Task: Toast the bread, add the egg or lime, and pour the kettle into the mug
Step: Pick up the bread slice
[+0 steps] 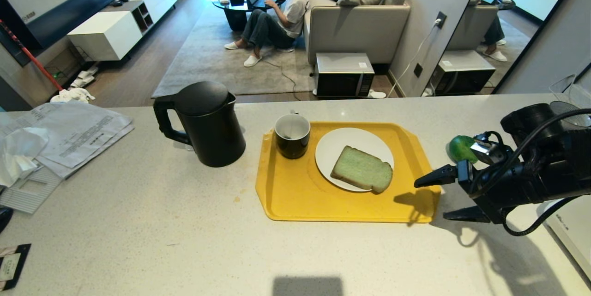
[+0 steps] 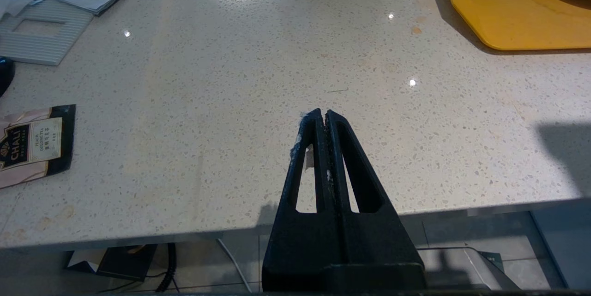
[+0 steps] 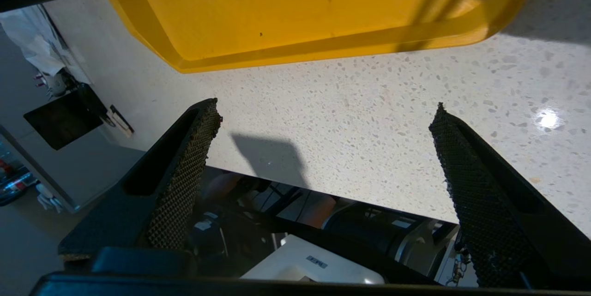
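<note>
- Head view shows the right gripper (image 1: 429, 198) at the right side of the pale speckled counter (image 1: 138, 222), pointing left toward the yellow tray (image 1: 295, 194); its two black fingers are spread wide and nothing sits between them.
- The upper fingertip hangs at the tray's right edge and the lower one over bare counter just off the tray's near right corner.
- The bread (image 1: 362, 169), a pale green slice with brown crust, lies flat on a white plate (image 1: 332, 146) on the tray, left of the spread jaws and apart from them.
- The lime (image 1: 461, 148) rests on the counter right of the tray, behind the right gripper's wrist and outside the jaws.
- The mug (image 1: 292, 135), dark with a white inside, stands on the tray's far left corner beside the plate.
- The kettle (image 1: 205, 123) stands upright on the counter left of the tray, lid on, handle facing left.
- Right wrist view: both textured pads (image 3: 187, 171) stand far apart over the counter's near edge, with the tray's rim and a sliver of bread beyond them.
- Left wrist view: the left gripper (image 2: 323, 116) hovers over the counter's near edge, fingers pressed together on nothing, well apart from the tray.
- A tea sachet (image 2: 32, 143) and papers (image 1: 74, 134) lie at the counter's left.
- A person (image 1: 277, 9) sits on the floor by a sofa in the room beyond.
</note>
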`<state>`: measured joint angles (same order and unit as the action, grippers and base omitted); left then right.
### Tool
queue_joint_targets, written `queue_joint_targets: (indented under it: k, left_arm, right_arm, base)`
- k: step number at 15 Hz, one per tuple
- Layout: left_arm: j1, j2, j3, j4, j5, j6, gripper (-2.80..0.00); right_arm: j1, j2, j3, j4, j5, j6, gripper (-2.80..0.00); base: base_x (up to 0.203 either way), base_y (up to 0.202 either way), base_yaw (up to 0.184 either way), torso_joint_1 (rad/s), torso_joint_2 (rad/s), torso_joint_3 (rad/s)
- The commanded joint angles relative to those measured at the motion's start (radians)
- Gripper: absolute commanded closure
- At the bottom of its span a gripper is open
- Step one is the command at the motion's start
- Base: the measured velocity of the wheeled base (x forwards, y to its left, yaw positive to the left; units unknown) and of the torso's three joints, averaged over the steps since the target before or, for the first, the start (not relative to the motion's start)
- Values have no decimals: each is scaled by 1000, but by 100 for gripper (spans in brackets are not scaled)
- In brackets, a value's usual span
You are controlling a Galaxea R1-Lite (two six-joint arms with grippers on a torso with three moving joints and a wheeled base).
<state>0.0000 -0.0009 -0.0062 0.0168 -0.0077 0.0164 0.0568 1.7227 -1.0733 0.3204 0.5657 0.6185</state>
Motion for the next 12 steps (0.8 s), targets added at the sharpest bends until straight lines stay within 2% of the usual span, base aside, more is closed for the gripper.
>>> queue_joint_targets:
  k: [1,3,8,9,11,12]
  left_arm:
    - [0,-1,0,0,0,0,0]
    - [0,-1,0,0,0,0,0]
    - [0,-1,0,0,0,0,0]
    - [0,-1,0,0,0,0,0]
    - [0,-1,0,0,0,0,0]
    - [0,-1,0,0,0,0,0]
  right_arm:
    - [28,33,-21,2,3,5,-280]
    - [51,66,-36,2,1,8,-280]
    - [86,150,-102,1,6,78,-280]
    - [89,150,-103,0,27,78,-280]
    - [89,151,-123,1,119,79,-280]
    - [89,161,-137,2,132,81,-280]
  base:
    - [0,0,0,0,0,0]
    - [0,0,0,0,0,0]
    - [0,0,0,0,0,0]
    - [0,0,0,0,0,0]
    - [0,0,0,0,0,0]
    - [0,0,0,0,0,0]
